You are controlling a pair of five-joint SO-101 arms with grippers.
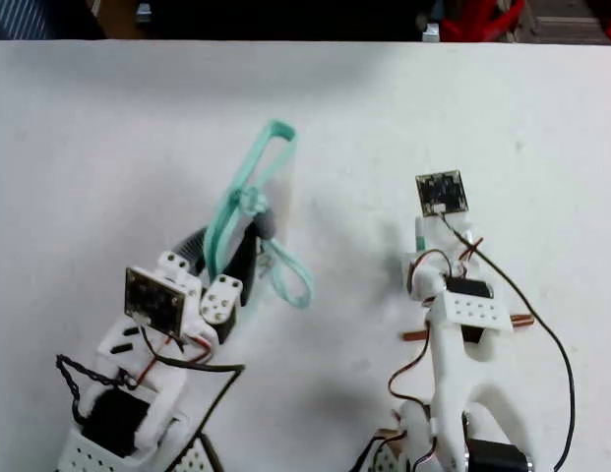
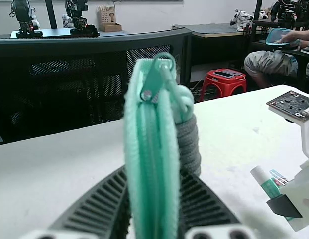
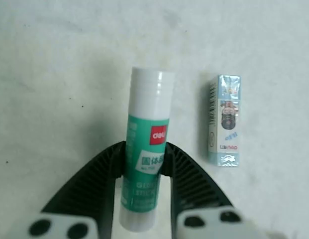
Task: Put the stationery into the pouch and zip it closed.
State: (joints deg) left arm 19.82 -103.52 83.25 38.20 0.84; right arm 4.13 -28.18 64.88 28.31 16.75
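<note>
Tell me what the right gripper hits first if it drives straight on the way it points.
The right gripper would probably meet the table, just past the glue stick it grips. The small box lies off to one side, outside that line. Depth is unclear.

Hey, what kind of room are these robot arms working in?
Likely a robotics lab or workshop: more small robot arms stand on a desk behind a black mesh chair, with a red stool nearby.

Pouch [image 2: 152, 164] in left hand [image 2: 154, 181]; glue stick [image 3: 147, 144] in right hand [image 3: 143, 167], small box [image 3: 224, 119] just beside, on table [image 3: 54, 59].
</note>
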